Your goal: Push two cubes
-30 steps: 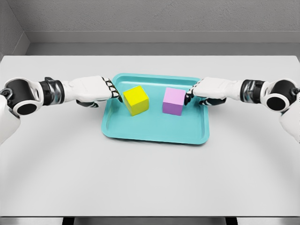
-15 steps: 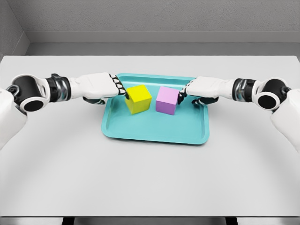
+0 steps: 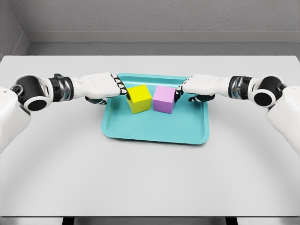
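The yellow cube lies just inward of the left hand, on the side toward the middle of the teal tray. The left fingers are curled into a loose fist that grips nothing, and their knuckled tips press against the cube's outer face. The purple cube sits the same way for the right hand: just inward of its bunched, empty fingers, which touch the cube's outer face. Each hand is the nearer one to its own cube, so neither has to cross over.

Between the two cubes only a thin gap shows, if any; from this view I cannot tell whether their inner faces touch. Both rest on the tray floor, toward its far half, and the tray lies on the white surface.

Being cubes, neither has a long axis. The yellow one is turned a little, one corner edge pointing toward the camera; the purple one is also slightly turned, less so. A short inward push from each side should close what gap remains, in my judgement, and the yellow cube's skew could make it rotate as the faces meet.
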`<state>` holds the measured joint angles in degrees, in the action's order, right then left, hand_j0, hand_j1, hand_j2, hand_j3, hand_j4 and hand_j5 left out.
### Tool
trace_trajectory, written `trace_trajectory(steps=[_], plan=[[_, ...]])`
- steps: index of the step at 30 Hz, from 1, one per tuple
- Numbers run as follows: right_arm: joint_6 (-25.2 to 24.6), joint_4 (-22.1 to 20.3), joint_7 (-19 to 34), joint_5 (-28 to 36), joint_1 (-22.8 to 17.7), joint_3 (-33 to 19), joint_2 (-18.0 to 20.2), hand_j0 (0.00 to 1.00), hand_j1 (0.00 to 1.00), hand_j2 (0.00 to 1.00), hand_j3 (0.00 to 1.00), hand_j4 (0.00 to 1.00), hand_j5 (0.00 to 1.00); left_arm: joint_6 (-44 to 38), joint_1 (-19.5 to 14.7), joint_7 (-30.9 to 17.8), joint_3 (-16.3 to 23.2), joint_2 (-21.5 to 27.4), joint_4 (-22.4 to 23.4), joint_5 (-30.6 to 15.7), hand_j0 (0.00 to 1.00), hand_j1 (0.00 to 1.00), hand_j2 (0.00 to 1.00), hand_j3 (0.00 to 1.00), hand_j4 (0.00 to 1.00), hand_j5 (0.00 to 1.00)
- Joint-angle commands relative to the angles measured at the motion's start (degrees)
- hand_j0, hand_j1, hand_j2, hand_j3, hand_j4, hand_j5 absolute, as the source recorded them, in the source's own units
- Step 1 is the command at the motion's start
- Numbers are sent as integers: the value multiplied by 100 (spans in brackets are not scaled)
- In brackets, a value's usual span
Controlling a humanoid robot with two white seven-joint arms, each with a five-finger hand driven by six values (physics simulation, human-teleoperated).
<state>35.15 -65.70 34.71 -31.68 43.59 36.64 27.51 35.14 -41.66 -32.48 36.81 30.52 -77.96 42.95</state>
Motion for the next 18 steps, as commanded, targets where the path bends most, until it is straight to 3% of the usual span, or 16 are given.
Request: trace_trajectory(steps=[1, 18], plan=[[-15, 14, 1, 30, 0, -7, 0, 60, 60, 60, 60, 60, 60, -14, 0, 5, -25, 16, 53, -24, 80, 80, 80, 80, 80, 80], [-15, 330, -16, -172, 176, 1, -307, 60, 60, 60, 60, 60, 60, -14, -26, 13, -130, 341, 123, -103, 81, 81, 81, 81, 81, 81]])
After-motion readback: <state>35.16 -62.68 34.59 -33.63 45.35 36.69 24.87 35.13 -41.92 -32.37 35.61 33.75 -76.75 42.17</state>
